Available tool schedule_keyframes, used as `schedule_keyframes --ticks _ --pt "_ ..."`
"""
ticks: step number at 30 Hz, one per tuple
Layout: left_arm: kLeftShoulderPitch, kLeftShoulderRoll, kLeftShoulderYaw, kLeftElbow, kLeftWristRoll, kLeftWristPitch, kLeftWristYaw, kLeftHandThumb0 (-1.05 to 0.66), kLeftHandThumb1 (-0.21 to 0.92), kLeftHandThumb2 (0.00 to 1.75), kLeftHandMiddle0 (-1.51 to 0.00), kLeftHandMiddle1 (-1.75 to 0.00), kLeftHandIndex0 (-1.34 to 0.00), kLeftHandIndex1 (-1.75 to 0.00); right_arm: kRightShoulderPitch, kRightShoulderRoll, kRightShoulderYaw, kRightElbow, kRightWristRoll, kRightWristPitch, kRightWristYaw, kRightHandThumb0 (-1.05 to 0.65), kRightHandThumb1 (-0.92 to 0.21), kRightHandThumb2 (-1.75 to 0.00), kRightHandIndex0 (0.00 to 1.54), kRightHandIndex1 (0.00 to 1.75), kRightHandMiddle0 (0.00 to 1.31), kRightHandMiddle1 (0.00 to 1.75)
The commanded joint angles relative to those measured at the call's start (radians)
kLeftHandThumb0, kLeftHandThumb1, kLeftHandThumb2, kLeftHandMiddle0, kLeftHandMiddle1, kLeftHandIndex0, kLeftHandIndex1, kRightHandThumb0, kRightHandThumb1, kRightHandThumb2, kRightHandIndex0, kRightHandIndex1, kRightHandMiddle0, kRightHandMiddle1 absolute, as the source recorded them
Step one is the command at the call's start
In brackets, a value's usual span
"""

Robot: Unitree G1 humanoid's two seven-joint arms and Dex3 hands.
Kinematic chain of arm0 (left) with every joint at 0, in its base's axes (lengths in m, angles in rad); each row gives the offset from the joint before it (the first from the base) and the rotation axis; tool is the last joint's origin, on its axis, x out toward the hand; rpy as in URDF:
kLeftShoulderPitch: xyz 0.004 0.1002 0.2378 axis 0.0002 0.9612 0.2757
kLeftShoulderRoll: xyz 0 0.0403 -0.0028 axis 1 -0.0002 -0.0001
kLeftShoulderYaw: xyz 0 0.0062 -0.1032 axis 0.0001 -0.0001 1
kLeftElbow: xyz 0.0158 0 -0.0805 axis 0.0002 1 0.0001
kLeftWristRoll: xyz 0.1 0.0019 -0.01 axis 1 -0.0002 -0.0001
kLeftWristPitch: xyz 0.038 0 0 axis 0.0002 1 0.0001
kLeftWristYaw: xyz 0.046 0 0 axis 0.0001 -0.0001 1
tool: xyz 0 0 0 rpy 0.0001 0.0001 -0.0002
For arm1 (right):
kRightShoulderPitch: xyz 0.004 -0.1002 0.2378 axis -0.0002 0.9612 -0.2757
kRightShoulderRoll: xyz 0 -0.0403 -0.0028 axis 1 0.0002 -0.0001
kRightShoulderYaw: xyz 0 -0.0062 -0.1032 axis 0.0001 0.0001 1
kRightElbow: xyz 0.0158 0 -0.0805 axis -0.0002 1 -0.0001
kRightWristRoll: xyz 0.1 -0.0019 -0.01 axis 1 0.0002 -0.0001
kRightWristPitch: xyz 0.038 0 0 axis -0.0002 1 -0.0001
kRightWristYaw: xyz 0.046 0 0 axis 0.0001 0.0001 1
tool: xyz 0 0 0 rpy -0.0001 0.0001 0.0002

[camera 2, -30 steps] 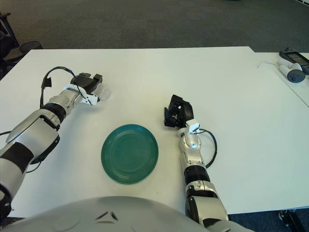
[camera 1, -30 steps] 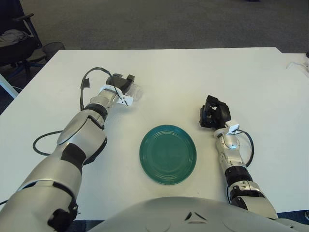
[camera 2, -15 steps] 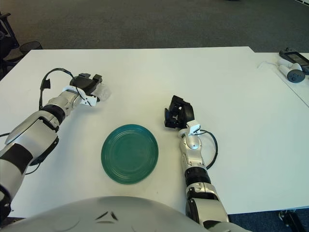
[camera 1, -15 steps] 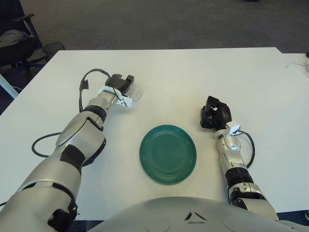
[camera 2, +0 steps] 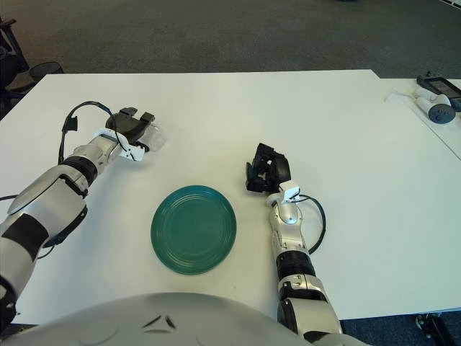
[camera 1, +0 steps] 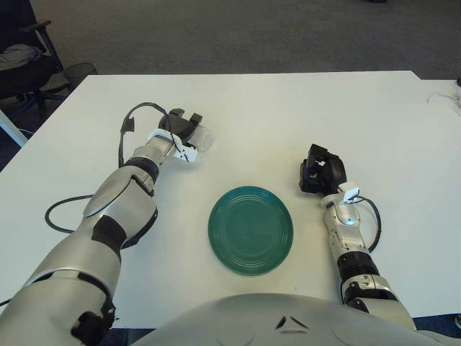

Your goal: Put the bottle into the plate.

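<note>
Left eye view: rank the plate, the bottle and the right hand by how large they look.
1. plate, clearly largest.
2. right hand.
3. bottle, smallest as seen, but the left hand covers part of it, so its rank below the right hand is unsure.

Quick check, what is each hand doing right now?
Left hand: closed around the clear bottle, far left of the green plate.
Right hand: curled shut, holding nothing, right of the plate.

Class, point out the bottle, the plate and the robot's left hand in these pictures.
bottle [camera 1: 204, 138], left eye view, on its clear body beside the fingers.
plate [camera 1: 251, 230], left eye view, on its green centre.
left hand [camera 2: 132, 124], right eye view, on the dark fingers around the bottle.
</note>
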Motion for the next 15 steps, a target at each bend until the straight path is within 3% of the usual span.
schedule_keyframes --ticks 1,11,15 --pt "0.063 -0.038 -0.022 0.034 0.022 -0.012 -0.078 -1.04 0.92 0.21 -0.09 0.0 0.0 -0.16 0.067 -0.009 -0.005 0.035 0.004 0.015 0.004 -0.06 -0.24 -1.34 1.2 1.75 1.02 1.75" --pt "0.051 -0.043 -0.036 0.036 0.033 -0.001 -0.123 -1.01 0.92 0.3 -0.02 0.0 0.0 -0.07 0.073 -0.005 0.0 0.025 0.002 0.018 0.0 -0.06 -0.24 -1.34 1.2 1.75 1.02 1.75" --pt "0.041 -0.042 -0.053 0.035 0.045 -0.007 -0.119 -1.0 0.92 0.27 -0.03 0.0 0.0 -0.12 0.072 -0.003 0.001 0.026 0.0 0.019 -0.002 -0.06 -0.24 -1.34 1.2 1.75 1.02 1.75"
